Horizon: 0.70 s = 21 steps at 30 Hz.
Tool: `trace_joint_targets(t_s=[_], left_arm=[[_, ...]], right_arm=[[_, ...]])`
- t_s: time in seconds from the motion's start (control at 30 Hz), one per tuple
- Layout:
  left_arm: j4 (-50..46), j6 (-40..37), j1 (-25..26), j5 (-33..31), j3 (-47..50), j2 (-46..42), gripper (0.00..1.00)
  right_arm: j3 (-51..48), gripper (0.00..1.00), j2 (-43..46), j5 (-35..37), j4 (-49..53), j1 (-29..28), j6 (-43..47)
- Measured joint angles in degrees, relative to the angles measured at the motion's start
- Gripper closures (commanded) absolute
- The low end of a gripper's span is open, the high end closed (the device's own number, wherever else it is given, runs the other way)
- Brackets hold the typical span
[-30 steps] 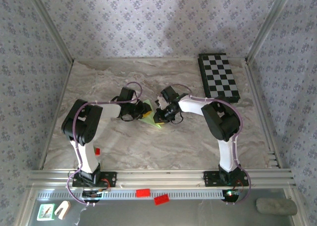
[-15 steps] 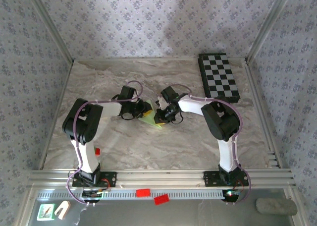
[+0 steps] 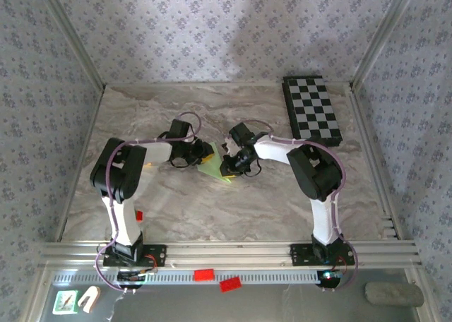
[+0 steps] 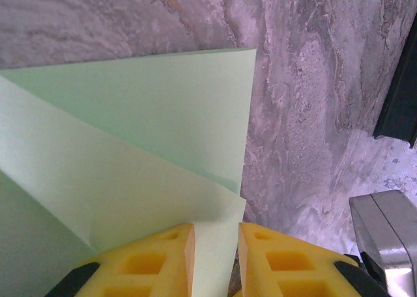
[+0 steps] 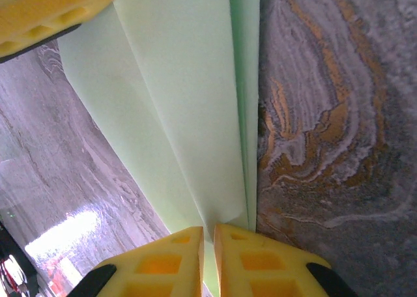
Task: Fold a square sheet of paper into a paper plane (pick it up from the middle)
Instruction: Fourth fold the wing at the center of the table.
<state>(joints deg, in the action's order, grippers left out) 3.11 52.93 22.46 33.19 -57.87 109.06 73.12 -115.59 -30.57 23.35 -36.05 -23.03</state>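
The left gripper [image 4: 215, 258] holds its jaws a little apart, with the green sheet of paper [image 4: 130, 147] between them. I cannot tell if it is pinching. The right gripper [image 5: 208, 258] has its jaws slightly apart at the paper's folded edge. The creased paper lies in the middle of the marble table [image 3: 176, 202], between both arms.

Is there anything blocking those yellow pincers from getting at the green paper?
Nothing visible does. The square sheet of paper already runs between the fingertips of the left pincer and the right pincer.
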Motion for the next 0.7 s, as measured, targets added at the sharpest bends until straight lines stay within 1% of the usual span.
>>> trace_joint_targets(t_s=[0.4,0.7], left_arm=[[-0.9,-0.6,-0.5,-0.2,-0.6,1.0,0.76],[-5.3,-3.2,-0.7,-0.6,-3.1,2.0,0.76]], right_arm=[[0.3,0.86,-0.1,0.4,0.7,0.0,0.3],[0.4,0.86,-0.1,1.0,1.0,0.0,1.1]])
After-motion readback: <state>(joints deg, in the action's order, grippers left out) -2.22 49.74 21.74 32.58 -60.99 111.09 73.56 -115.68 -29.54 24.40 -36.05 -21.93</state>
